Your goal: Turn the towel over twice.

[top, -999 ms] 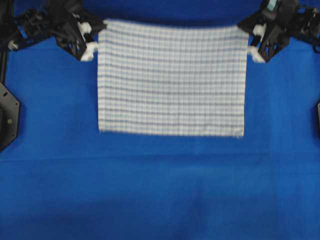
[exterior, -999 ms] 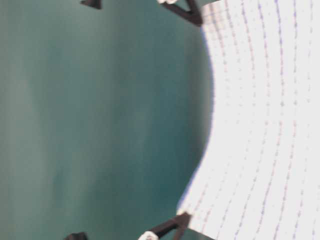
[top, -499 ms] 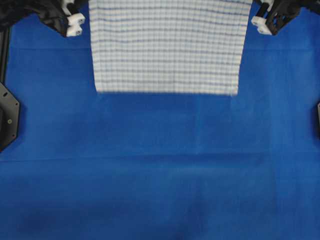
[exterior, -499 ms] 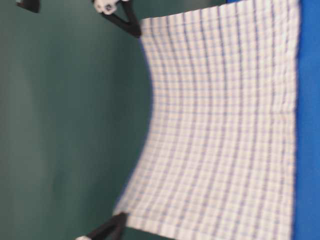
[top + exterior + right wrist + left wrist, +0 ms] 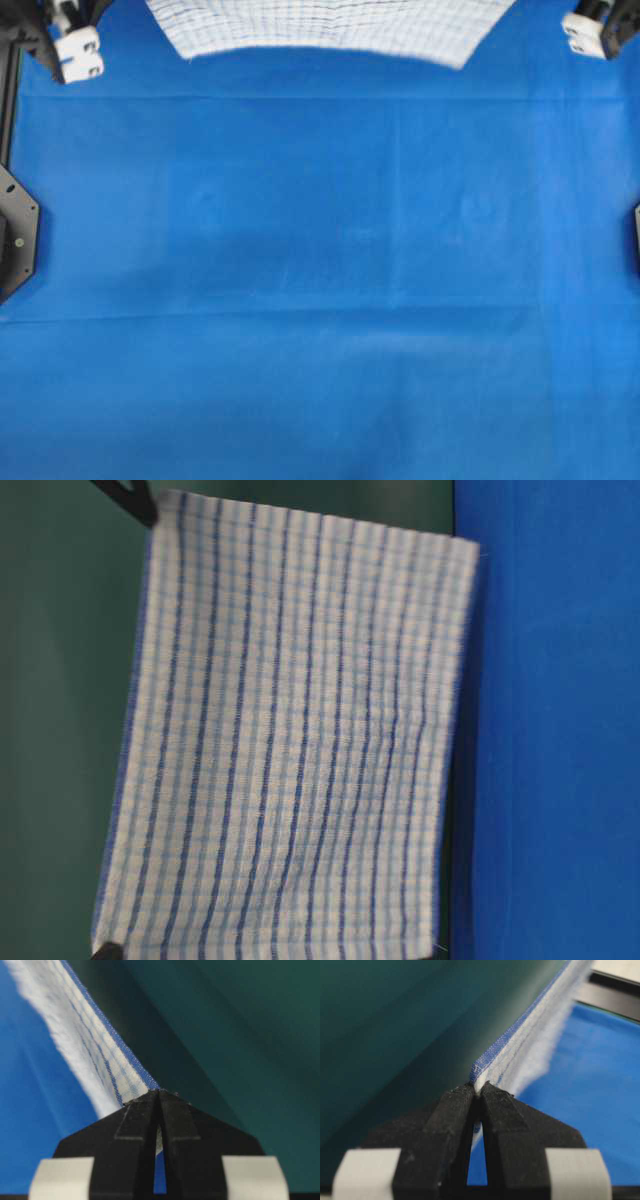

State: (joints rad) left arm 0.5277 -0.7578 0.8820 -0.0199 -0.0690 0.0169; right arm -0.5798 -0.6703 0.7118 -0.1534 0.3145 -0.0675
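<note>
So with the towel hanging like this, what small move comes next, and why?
Probably carry both corners forward over the table and lower. The towel hangs flat from the shut left pincer and right pincer, its bottom edge apparently clear of the blue table, so laying it forward would flip it.

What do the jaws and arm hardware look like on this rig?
Both the left gripper and the right gripper have matte black, wedge-shaped jaws with a rough printed texture, tapering to narrow tips. White blocks sit at the base of each finger. No cables or markings are visible.

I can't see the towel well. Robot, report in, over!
Left gripper and right gripper shut on top corners. Towel hanging flat, lifted off the blue table. Nothing in the way.
</note>
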